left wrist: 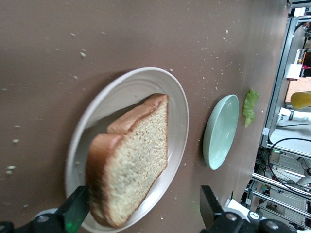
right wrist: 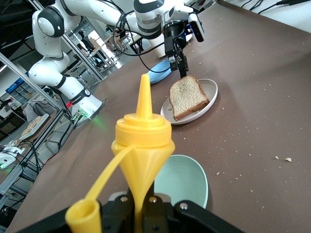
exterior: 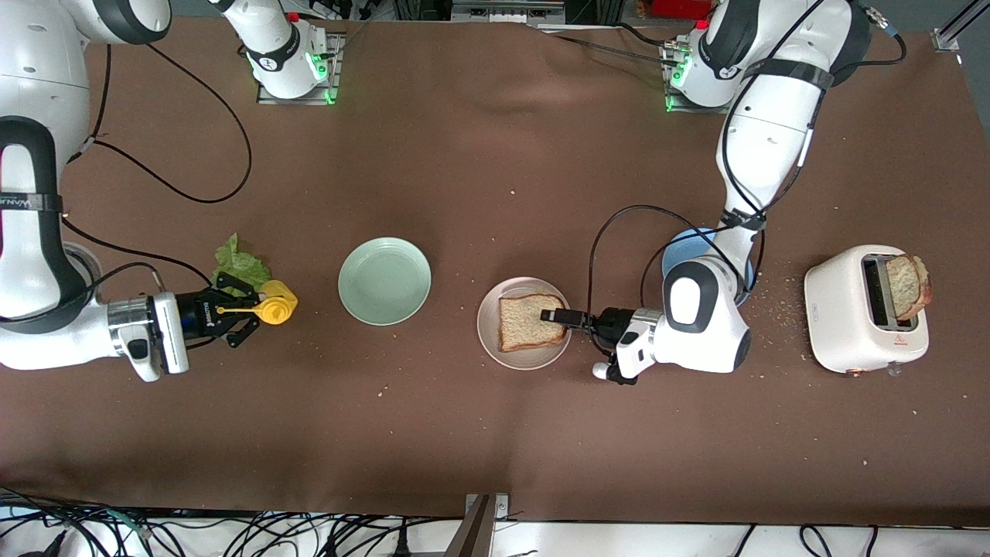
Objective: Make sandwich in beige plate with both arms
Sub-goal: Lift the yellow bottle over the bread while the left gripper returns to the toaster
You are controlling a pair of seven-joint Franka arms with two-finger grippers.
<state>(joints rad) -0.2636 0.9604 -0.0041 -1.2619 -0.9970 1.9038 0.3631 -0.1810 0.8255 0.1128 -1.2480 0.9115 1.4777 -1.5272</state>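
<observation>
Beige plate [exterior: 489,340] holds 1 bread slice [exterior: 530,321]; mint-green plate [exterior: 384,280] bare.

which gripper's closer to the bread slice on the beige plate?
Left. The left gripper is at the bread slice; the right gripper holds the yellow squeeze bottle, past the mint-green plate.

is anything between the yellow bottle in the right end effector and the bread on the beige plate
Only the mint plate lies on the table between them, low and flat. The right end effector holds the bottle above table level, so nothing visible blocks the way to the bread.
</observation>
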